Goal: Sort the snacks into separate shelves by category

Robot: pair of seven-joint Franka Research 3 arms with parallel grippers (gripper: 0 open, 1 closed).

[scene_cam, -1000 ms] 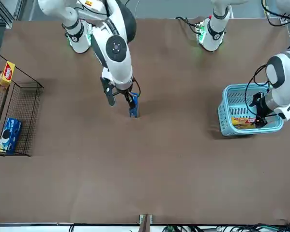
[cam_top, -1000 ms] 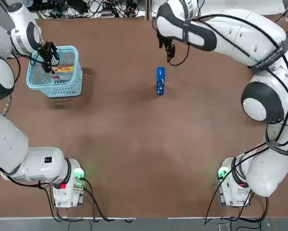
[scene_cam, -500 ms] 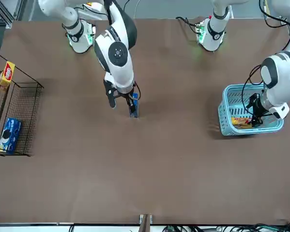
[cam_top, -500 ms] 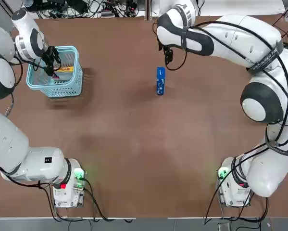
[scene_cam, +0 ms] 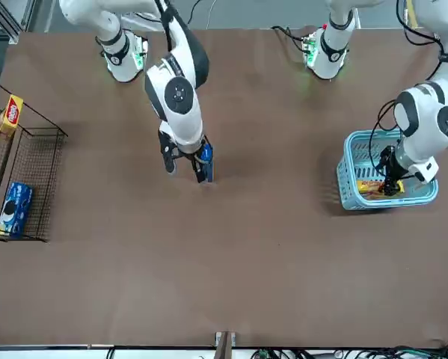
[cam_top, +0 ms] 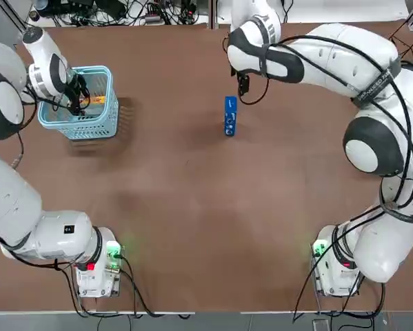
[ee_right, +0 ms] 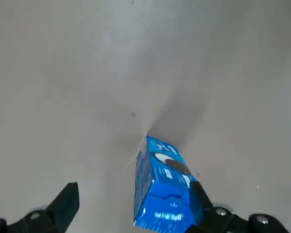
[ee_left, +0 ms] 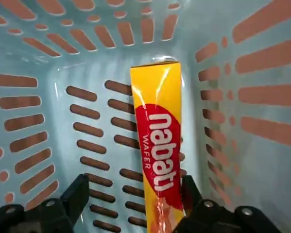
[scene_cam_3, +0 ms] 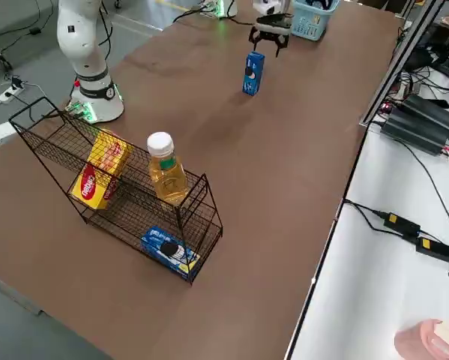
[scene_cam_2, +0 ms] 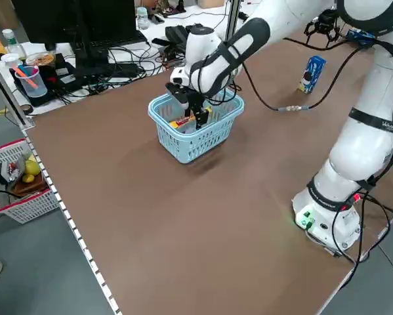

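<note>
On your wire rack [scene_cam_3: 127, 195] one yellow box [scene_cam_3: 98, 177] and one blue packet [scene_cam_3: 169, 250] are shelved. Left gripper [ee_left: 130, 204] hangs open over the Nabati wafer box [ee_left: 160, 155] in the basket [cam_top: 96, 124]; right gripper [ee_right: 130, 206] gapes beside the mid-bench blue packet [cam_top: 230, 116].

Wafer box [ee_left: 158, 155] in basket [cam_top: 96, 123]; packet [cam_top: 230, 115] mid-table [cam_top: 206, 207].

A blue packet [cam_top: 230, 115] stands upright mid-table; a yellow-orange box [ee_left: 158, 150] lies flat on the basket floor.
</note>
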